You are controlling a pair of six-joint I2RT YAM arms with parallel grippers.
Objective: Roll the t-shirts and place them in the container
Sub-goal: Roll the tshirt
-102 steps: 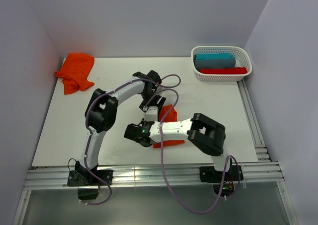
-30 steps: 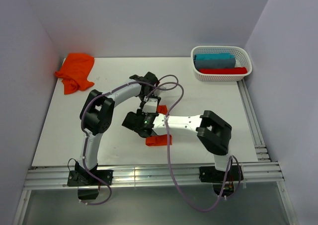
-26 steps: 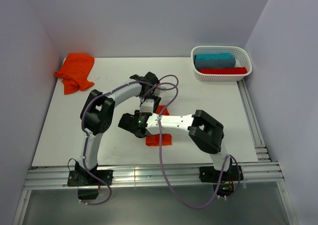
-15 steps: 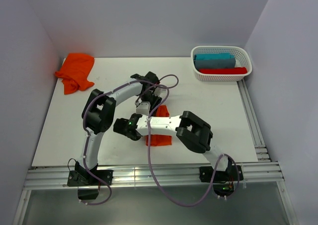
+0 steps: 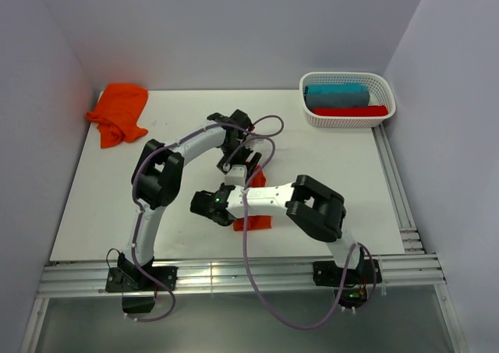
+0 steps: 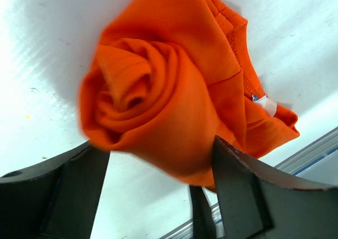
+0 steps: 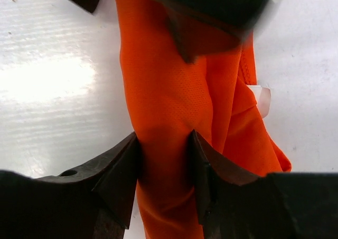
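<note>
Orange, soft thin fabric: the rolled short-sleeved t-shirt lies mid-way across the white table, light and, I judge, quick to unwind. Your left gripper stands spread around its spiral end; your right gripper is closing on its middle. Grip across all layers, not the loose hem

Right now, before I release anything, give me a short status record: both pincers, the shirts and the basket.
left pincer: open, fingers spread either side of the rolled t-shirt
right pincer: closing on the rolled t-shirt, fabric between its fingers
rolled t-shirt: orange, spiral end facing the left wrist camera, lying between the two arms
crumpled t-shirt: orange, far-left corner, not yet rolled, clear of both arms
basket: white lattice, far-right corner, holding a teal roll and a red roll
</note>
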